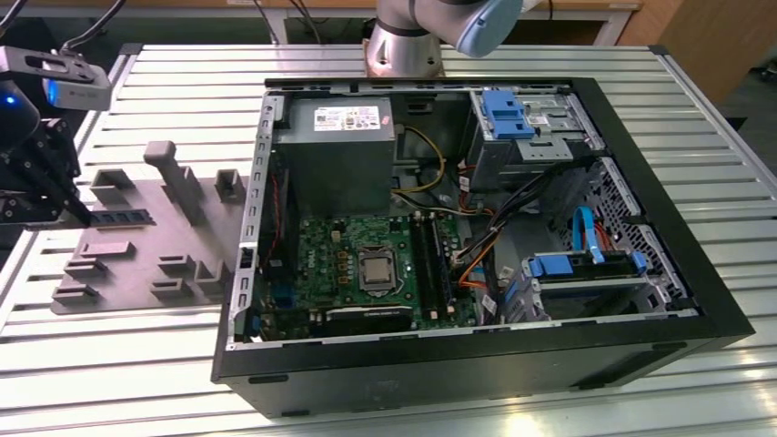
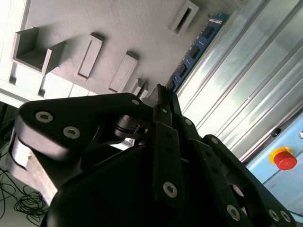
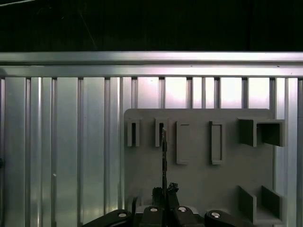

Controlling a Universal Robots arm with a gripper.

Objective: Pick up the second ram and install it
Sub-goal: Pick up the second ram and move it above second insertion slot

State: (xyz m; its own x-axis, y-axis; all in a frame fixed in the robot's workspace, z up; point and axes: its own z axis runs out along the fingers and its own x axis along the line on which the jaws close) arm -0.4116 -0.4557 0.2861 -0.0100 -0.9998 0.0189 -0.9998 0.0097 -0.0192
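A slatted aluminium table (image 1: 146, 373) is spread across most of the exterior view, and bright light is reflected from its ribs near the lower edge of the frame. A brown wooden panel (image 1: 716, 45) is seen behind it at the upper right. In the first wrist view, an unlit dark space (image 3: 151, 23) is met beyond the table's edge. In the second wrist view, a red mushroom button (image 2: 285, 158) on a pale blue surface (image 2: 289, 135) and a tangle of black cables (image 2: 19, 205) are seen.

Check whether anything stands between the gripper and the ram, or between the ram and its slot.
Nothing visible separates the gripper from the ram; it sits at the ram's end. Between the ram and the slots rises the case's wall, on the exterior view's left.
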